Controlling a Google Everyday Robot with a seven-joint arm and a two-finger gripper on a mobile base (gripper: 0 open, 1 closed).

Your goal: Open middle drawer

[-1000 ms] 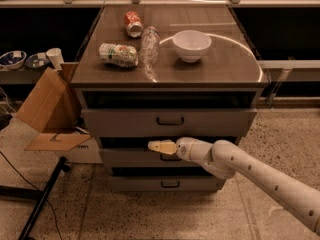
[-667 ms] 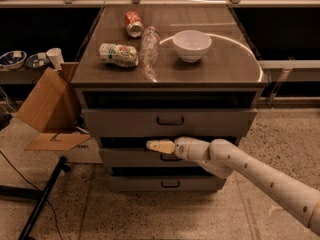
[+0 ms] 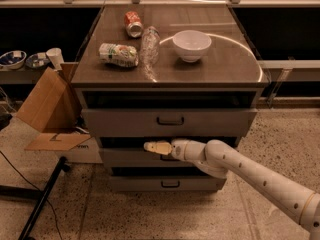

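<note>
Grey, flat-fronted middle drawer [image 3: 129,158] lay just behind the cream-tipped gripper [image 3: 157,147] at frame centre, which pointed left along its front, grip state impossible to tell.

I see a white bowl [image 3: 191,44] on the cabinet [image 3: 220,69]. A red can [image 3: 133,24], a clear bottle [image 3: 149,46] and a green can [image 3: 118,54] lie beside it. My gripper [image 3: 152,147] is at the cabinet's front.

I see my claw [image 3: 156,147] low against the front of the bench [image 3: 225,69]. On the top above it, a clear bottle [image 3: 149,46] lies straight beyond, a white bowl [image 3: 191,45] stands to the right, and a green-labelled can [image 3: 118,54] and a red can [image 3: 134,24] lie to the left.
</note>
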